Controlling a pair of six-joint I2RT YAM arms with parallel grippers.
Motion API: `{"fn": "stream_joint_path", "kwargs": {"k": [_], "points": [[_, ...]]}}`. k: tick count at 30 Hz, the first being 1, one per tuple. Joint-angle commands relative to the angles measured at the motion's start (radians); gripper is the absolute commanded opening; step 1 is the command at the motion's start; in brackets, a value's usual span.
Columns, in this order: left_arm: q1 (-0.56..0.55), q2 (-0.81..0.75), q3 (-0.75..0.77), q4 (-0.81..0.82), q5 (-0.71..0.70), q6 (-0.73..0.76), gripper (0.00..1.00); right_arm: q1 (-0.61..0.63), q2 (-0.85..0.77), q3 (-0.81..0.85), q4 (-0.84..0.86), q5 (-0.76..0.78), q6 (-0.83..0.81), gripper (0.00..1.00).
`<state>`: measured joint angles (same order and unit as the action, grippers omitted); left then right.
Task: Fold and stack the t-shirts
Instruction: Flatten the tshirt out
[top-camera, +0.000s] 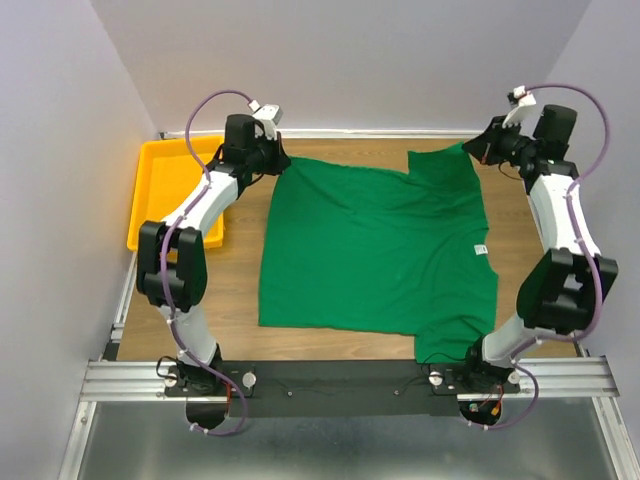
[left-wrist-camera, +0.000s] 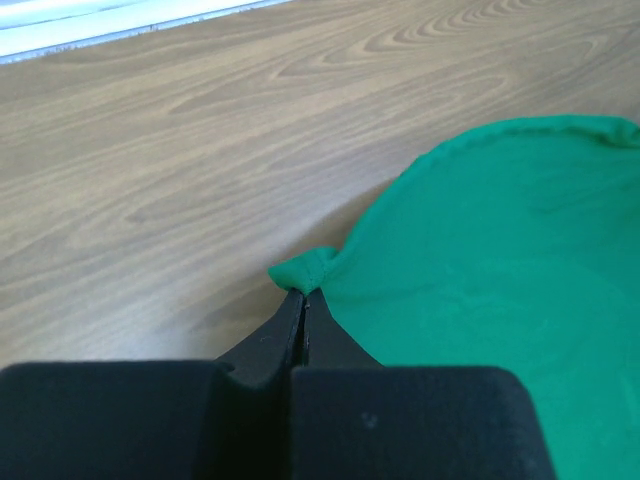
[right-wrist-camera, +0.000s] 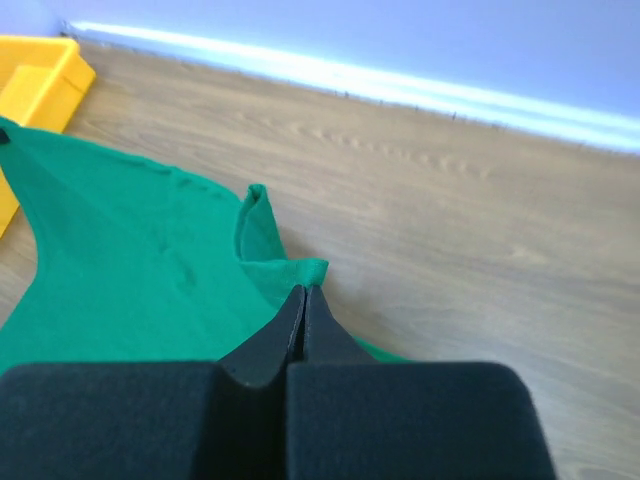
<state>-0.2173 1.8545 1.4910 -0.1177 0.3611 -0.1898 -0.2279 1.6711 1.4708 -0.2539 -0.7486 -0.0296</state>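
The green t-shirt (top-camera: 375, 250) lay open and mostly flat in the middle of the wooden surface (top-camera: 235, 290), its neck side with the small white tag (top-camera: 481, 249) turned to the right and a yellow tray (top-camera: 148, 190) at the far left. I had my left pincer (left-wrist-camera: 305, 292) fully closed on the far left corner of the cloth, and my right pincer (right-wrist-camera: 303, 290) closed on the slightly bunched edge of the far sleeve.
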Motion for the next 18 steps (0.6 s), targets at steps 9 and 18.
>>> {"fn": "stream_joint_path", "kwargs": {"k": [9,18], "points": [[0.012,-0.543,-0.113,0.168,-0.043,-0.034,0.00,-0.059,-0.278,0.280,-0.042,0.068,0.078,0.00],[0.010,-0.771,-0.025,0.251,-0.039,-0.114,0.00,-0.083,-0.264,0.727,-0.128,0.098,0.201,0.01]]}}
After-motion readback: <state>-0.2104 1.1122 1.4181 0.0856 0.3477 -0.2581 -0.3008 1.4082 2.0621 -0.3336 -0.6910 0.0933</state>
